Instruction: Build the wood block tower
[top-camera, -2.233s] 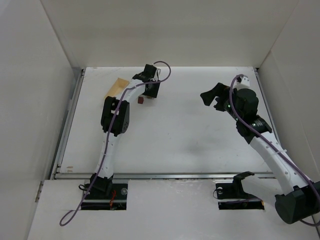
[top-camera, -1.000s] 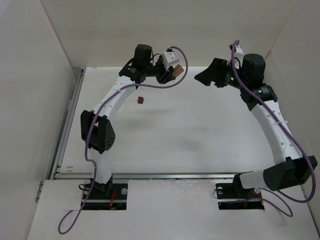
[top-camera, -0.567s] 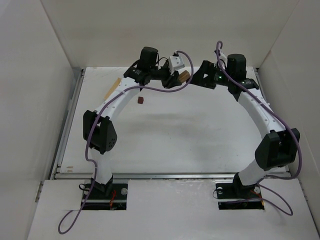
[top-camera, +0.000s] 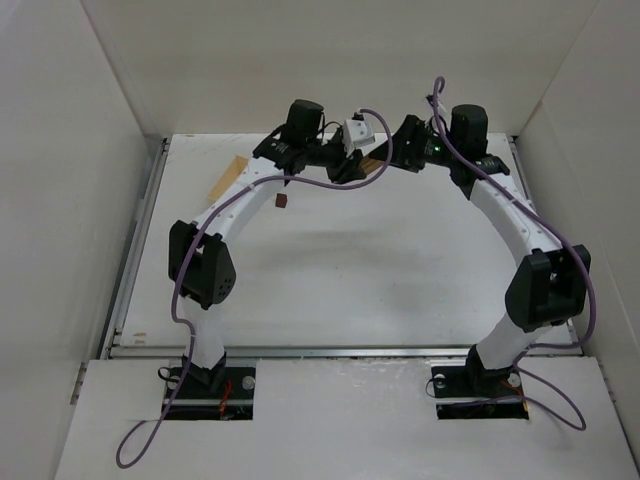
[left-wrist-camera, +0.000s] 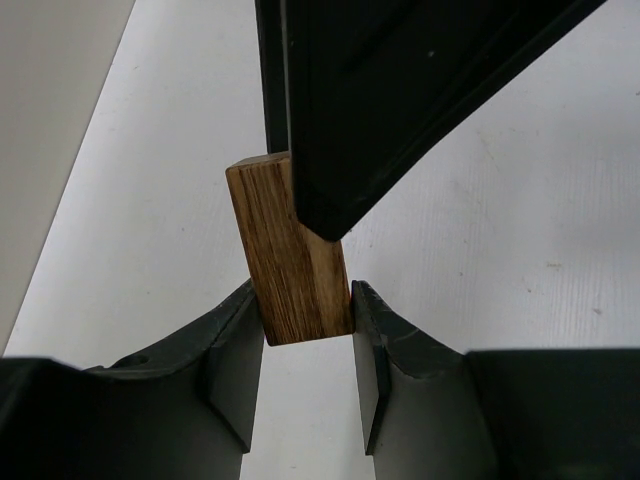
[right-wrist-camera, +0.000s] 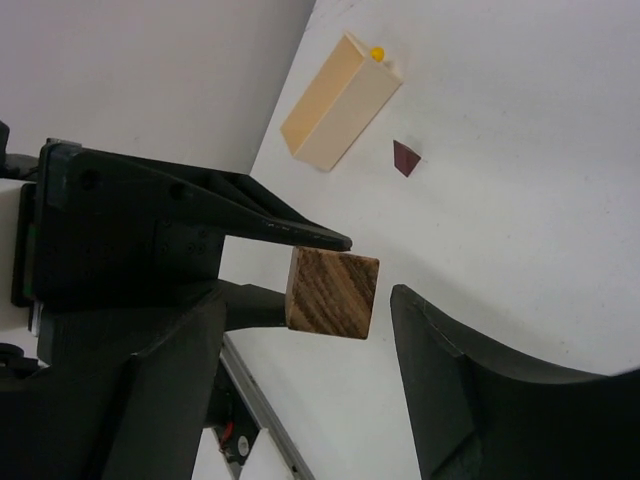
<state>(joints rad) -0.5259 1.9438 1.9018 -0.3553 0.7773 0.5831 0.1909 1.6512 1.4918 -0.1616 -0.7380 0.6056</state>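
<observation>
The brown oblong block (top-camera: 372, 163) is held in the air at the back centre, pinched between my left gripper's (top-camera: 358, 163) fingers. In the left wrist view the block (left-wrist-camera: 292, 250) sits between both pads of that gripper (left-wrist-camera: 305, 305). My right gripper (top-camera: 393, 157) is open, with one jaw on each side of the same block (right-wrist-camera: 332, 292). In its wrist view (right-wrist-camera: 308, 305) a gap shows between the block and the right finger (right-wrist-camera: 470, 390). The dark reddish-brown cube (top-camera: 283, 201) lies on the table below the left arm and also shows in the right wrist view (right-wrist-camera: 405, 157).
A pale wooden oblong box (top-camera: 232, 172) lies at the back left of the table, also seen in the right wrist view (right-wrist-camera: 340, 100). White walls enclose the table on three sides. A metal rail (top-camera: 330, 351) runs along the near edge.
My left gripper lifted the brown block from beside the box and swung it right. My right arm swung left until its open jaws straddled the block.
</observation>
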